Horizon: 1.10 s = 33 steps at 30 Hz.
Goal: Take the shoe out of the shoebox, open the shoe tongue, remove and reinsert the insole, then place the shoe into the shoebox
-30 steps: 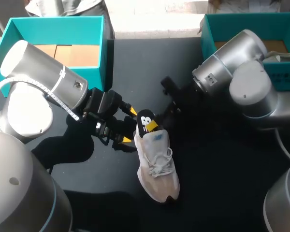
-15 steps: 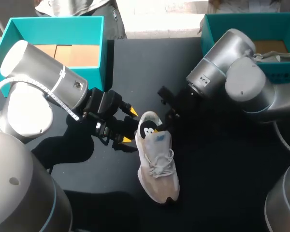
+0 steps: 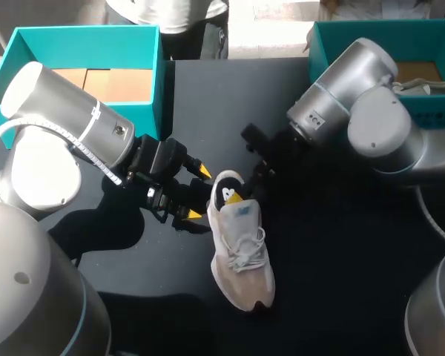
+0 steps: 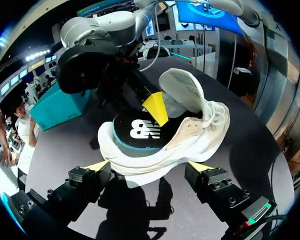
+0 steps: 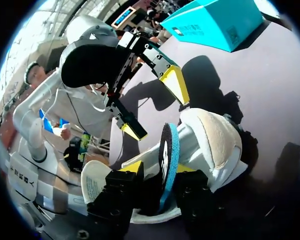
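While half-out, insole [image 5: 167, 152] between right jaws.

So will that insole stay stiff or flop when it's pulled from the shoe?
Probably floppy: the insole looks thin, seen edge-on in the right pincer. Likely light. The shoe may drag along, since the left pincer beside it is open.

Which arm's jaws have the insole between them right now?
The right arm: its jaws are open around the black, teal-edged insole, upright in the shoe. The left arm is beside the shoe, jaws open.

Black matte table [image 3: 341, 282], shadows across it
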Available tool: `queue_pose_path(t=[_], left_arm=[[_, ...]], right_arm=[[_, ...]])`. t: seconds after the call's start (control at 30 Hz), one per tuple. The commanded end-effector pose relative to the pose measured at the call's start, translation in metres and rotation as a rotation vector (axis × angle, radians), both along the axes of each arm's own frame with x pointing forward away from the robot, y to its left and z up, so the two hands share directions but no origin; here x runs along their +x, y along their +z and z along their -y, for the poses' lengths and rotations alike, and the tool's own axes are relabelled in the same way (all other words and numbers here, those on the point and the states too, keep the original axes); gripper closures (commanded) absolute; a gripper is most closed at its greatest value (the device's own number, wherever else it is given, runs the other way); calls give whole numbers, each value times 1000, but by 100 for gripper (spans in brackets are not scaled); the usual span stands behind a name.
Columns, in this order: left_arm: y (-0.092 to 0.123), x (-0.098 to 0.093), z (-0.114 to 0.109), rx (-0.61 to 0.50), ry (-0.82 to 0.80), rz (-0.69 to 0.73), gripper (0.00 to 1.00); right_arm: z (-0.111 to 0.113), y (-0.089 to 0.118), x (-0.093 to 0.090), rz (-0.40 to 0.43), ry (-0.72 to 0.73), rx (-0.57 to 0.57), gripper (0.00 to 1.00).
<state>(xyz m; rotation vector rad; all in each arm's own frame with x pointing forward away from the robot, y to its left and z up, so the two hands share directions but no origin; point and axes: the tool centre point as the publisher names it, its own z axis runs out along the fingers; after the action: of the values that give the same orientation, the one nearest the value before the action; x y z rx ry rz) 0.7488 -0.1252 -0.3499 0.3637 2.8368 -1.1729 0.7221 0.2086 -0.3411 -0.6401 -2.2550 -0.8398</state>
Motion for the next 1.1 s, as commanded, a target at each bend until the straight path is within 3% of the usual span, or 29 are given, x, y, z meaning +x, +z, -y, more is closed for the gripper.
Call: queue_pose_path(t=[0.03,0.5,0.83,1.0,1.1], left_arm=[[0,-1,-1,2,0,1,0],[0,-1,-1,2,0,1,0],[0,-1,-1,2,0,1,0],[0,-1,-1,2,0,1,0],[0,-1,-1,2,0,1,0]], right_arm=[[-1,8,-2,17,-3,-1,65],[-14,15,11,81,30,37,61],[-29,36,30,168,82,63,60],[-3,75,34,303,-30,76,59],[15,91,28,337,-127,52,55]])
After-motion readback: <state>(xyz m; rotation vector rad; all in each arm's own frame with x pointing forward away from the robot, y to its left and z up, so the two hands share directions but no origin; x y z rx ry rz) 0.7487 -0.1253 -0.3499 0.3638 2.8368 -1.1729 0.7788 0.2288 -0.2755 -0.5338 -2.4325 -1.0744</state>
